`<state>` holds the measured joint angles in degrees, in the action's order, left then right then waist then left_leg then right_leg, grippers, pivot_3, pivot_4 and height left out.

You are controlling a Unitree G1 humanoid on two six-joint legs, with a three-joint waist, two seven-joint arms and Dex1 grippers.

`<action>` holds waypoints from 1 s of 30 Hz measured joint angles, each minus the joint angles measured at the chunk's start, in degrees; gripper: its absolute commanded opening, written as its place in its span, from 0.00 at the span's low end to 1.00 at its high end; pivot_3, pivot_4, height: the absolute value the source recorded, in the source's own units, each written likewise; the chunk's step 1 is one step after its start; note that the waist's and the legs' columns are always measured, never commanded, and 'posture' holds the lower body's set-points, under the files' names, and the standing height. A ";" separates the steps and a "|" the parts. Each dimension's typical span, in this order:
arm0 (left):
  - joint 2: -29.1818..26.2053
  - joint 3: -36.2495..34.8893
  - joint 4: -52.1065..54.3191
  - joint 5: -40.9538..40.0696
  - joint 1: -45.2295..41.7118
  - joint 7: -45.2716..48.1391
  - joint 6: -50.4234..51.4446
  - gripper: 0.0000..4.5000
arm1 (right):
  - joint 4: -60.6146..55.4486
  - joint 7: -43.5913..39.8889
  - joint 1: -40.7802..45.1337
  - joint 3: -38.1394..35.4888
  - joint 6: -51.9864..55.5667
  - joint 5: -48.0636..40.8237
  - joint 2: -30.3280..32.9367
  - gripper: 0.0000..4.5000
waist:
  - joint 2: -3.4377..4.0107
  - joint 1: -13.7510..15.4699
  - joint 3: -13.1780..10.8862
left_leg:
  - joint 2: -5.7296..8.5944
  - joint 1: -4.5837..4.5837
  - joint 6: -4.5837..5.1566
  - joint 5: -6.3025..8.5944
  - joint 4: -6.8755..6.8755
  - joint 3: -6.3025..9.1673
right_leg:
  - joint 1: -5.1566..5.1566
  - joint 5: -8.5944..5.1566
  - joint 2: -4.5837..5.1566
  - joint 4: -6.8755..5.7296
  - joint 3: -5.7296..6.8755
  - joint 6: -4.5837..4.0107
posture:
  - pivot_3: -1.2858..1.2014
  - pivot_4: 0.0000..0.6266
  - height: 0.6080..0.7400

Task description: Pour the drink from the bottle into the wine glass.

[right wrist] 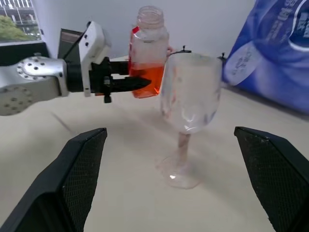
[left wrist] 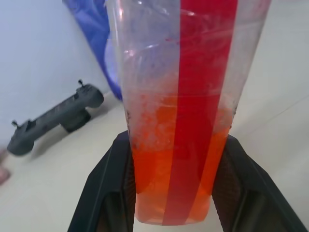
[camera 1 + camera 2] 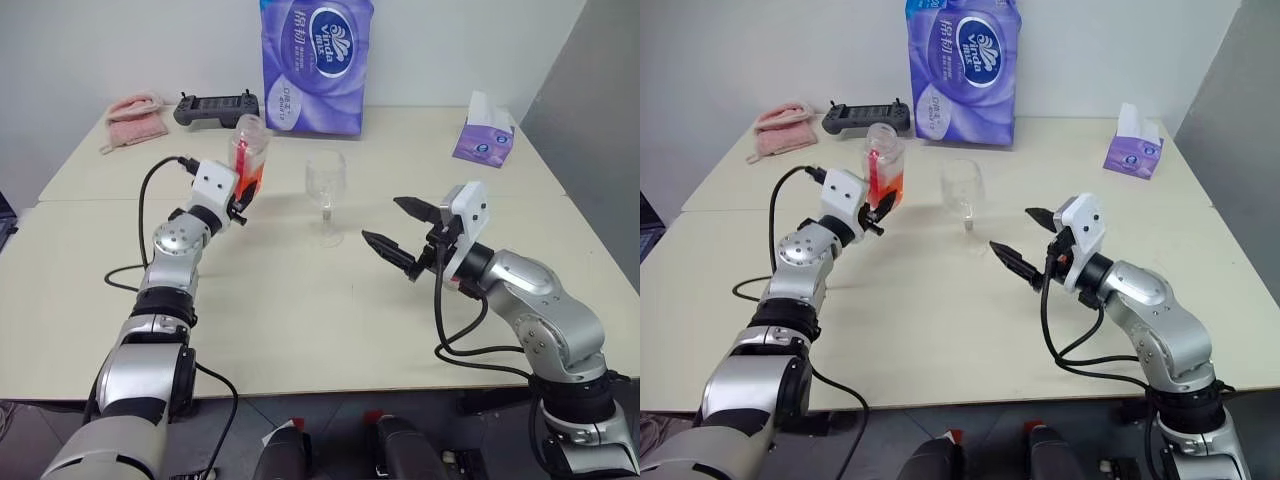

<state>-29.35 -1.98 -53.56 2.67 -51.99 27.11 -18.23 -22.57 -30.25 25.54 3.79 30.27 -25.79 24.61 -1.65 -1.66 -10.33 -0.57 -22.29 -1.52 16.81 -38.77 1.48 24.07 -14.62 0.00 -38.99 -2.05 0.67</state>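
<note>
We are gripping the bottle [image 3: 248, 160] in our left claw [image 3: 243, 192], its fingers pinching the lower body where the drink [image 1: 143, 79] sits, and we are holding it upright above the worktop [image 3: 300, 320], just beside the wine glass [image 3: 326, 195]. Our right claw [image 3: 400, 232] is hanging spread and empty near the glass's other side. We judge the pickup done; the mouth looks uncapped, the glass is standing empty, and tilting and pouring are still waiting.
</note>
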 measured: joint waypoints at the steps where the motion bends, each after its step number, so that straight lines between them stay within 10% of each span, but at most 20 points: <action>1: -0.25 0.60 0.00 0.72 -1.11 0.39 -0.02 0.38 | 1.11 -0.08 0.52 0.02 -1.09 0.60 -0.50 1.00 | 0.00 0.01 0.00 | 0.00 -0.12 0.00 0.00 -0.04 0.03 | 0.08 0.01 -0.01 0.00 0.02 0.00 | 0.52 0.24 1.00; 30: -9.49 16.80 -7.85 22.75 -16.33 -0.18 -14.92 0.38 | 7.03 -2.29 4.43 0.05 -5.74 3.11 -3.97 1.00 | 0.01 -0.02 0.00 | 0.02 -0.35 0.00 -0.01 -0.12 0.04 | 0.26 0.01 0.03 -0.02 0.08 0.00 | 0.52 0.24 1.00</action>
<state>-38.85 14.82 -61.41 25.43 -68.32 26.93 -33.14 -15.54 -32.54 29.97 3.84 24.53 -22.68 20.63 -1.65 -1.67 -10.33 -0.55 -22.64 -1.51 16.81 -38.88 1.52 24.33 -14.61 0.02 -39.01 -1.97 0.66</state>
